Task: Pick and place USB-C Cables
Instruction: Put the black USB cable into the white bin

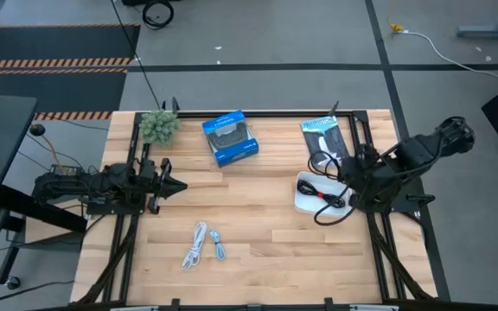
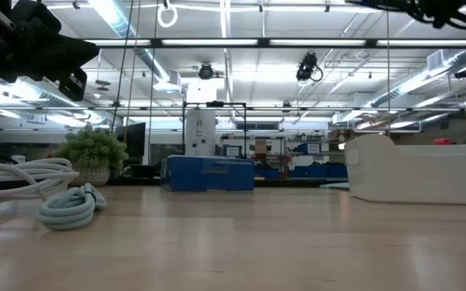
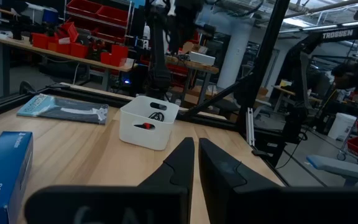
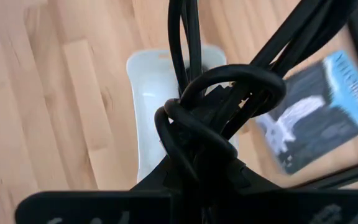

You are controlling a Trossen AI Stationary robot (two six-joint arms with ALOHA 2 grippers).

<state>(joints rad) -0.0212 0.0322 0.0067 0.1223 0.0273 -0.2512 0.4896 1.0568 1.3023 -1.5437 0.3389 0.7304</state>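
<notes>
My right gripper [image 1: 347,183] is shut on a black USB-C cable [image 4: 216,106] over the white bin [image 1: 305,194] at the table's right. Another black cable with a red part [image 1: 322,197] lies in the bin. A white cable [image 1: 195,244] and a pale blue-grey cable [image 1: 220,246] lie in loose bundles on the wood near the front middle. My left gripper [image 1: 180,186] waits shut and level at the table's left, touching nothing. My right gripper holds the black cable by its bundled middle [image 4: 194,146], slanting down from above on the table's right side. The coil itself hides the fingertips. Loops of the cable [image 1: 321,161] spread past the fingers over the bin [image 4: 151,81]; whether they touch it I cannot tell.
A blue box [image 1: 230,138] and a small green plant [image 1: 158,125] stand at the back left. A dark flat package [image 1: 327,138] lies at the back right beside the bin. Black frame rails [image 1: 128,250] run along the table's sides. Bare wood lies in the middle.
</notes>
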